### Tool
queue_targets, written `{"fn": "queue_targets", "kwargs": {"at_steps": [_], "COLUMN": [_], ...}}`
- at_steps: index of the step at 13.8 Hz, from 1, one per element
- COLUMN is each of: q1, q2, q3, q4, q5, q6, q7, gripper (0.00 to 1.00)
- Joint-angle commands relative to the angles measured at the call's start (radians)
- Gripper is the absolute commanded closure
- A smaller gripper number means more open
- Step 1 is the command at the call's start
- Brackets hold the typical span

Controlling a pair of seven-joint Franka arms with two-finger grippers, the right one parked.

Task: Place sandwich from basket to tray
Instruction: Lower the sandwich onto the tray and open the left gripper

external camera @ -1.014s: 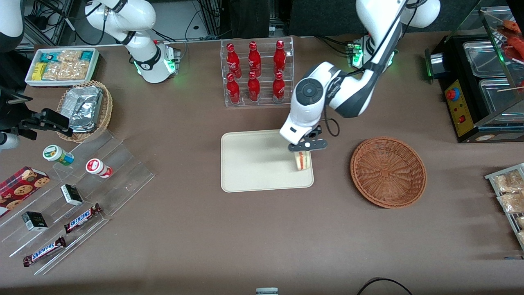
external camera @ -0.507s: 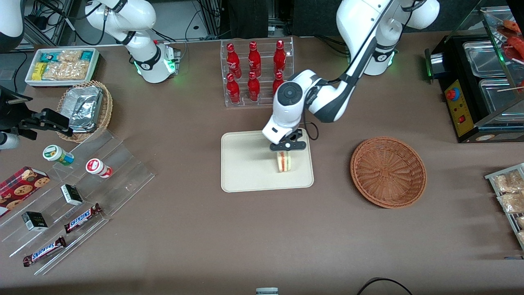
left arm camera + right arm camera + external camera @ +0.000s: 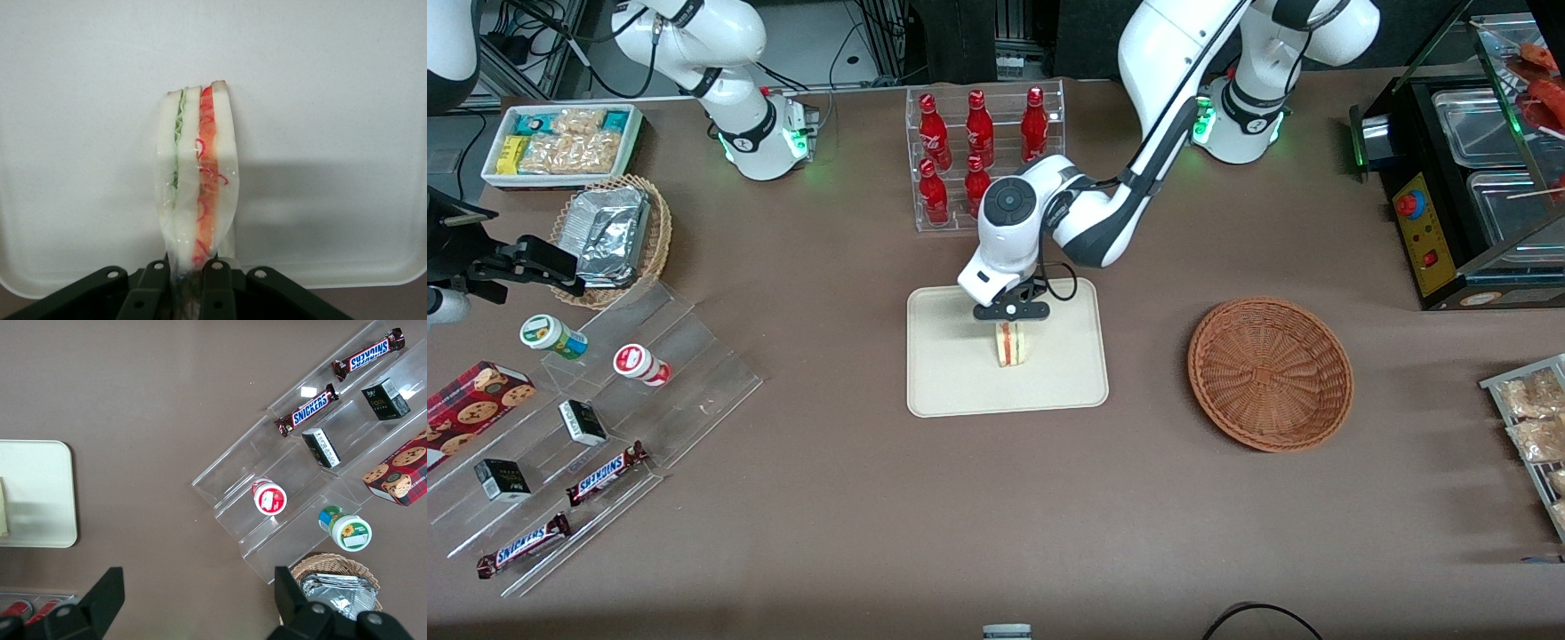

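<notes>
1. Sandwich (image 3: 197, 193): pale cream bread; a green layer and a red-orange layer run along the cut edge.
2. Claw (image 3: 189, 280): black; it hangs over the tray, shut on the sandwich.
3. Tray (image 3: 943, 373): plain cream-white, no pattern.
4. Basket (image 3: 1270, 373): reddish-brown woven wicker, at 3 o'clock from the tray.
5. Worktop (image 3: 960, 516): uniform dull brown.
6. Bottles (image 3: 978, 147): red with red caps, in a clear rack at 12 o'clock from the tray.
7. Working arm (image 3: 1049, 213): white shell with dark grey joints.
</notes>
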Motion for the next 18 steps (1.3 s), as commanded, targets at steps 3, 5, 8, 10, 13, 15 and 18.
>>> {"fn": "queue_targets", "kwargs": {"at_steps": [3,5,8,10,13,15,18], "q1": [-0.022,-0.018,-0.002,0.033,0.082,0.142,0.232], "q2": [0.020,0.009,-0.029,-0.066,-0.161,-0.228,-0.325], "q3": [0.022,0.023,0.026,0.026,0.025,0.023,0.025], "q4": [0.031,0.031,0.073,0.094,0.094,0.094,0.091], "q5": [0.020,0.020,0.014,0.007,0.004,0.000,-0.004], "q6": [-0.013,-0.032,-0.168,-0.236,-0.323,-0.381,-0.502], "q7": [-0.014,-0.020,-0.023,-0.023,-0.017,-0.016,-0.002], "gripper": [0.00,0.00,0.00,0.00,0.00,0.00,0.00]}}
